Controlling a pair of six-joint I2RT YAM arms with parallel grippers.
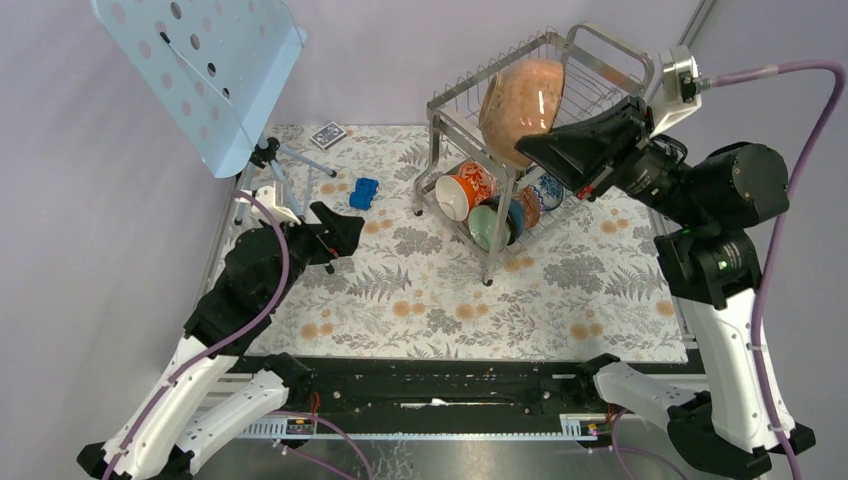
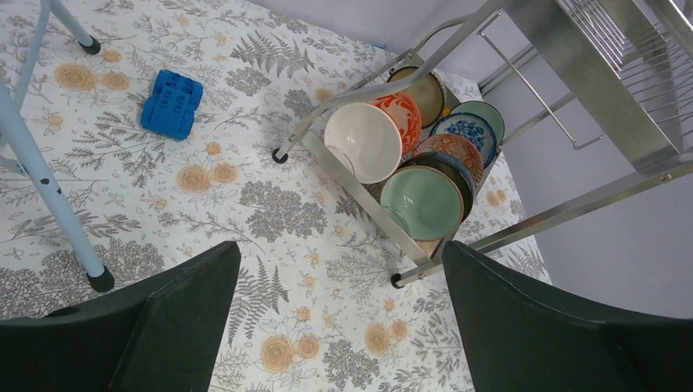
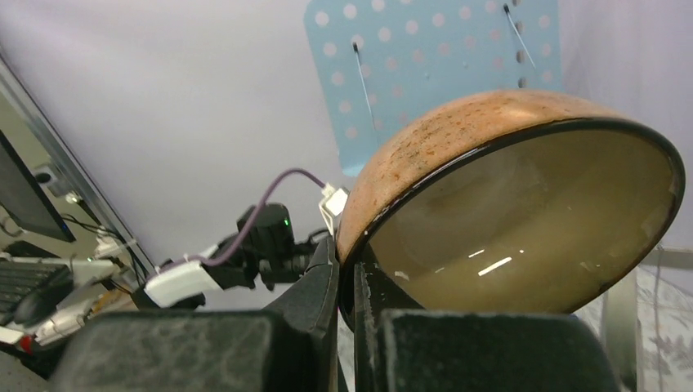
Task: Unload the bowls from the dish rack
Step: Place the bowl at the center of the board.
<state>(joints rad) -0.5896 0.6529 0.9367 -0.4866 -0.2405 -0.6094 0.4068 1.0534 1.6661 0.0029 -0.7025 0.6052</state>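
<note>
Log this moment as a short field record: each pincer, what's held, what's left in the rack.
left pincer: open, empty
right pincer: shut on rim of speckled bowl
held bowl: tilted on edge, over upper tier of dish rack
lower tier: several bowls standing on edge, pale green bowl at the front

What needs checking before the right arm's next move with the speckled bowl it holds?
1. Grip: right pincer shut on the speckled bowl at its rim: ok.
2. Bowl clear of the dish rack and its upper wires: cannot tell; they overlap in the top view.
3. Bare table in front of the rack for set-down: ok.
4. Other arm: left pincer open, apart from the rack: ok.
5. Load: other bowls standing on edge in the lower tier: ok.
</note>
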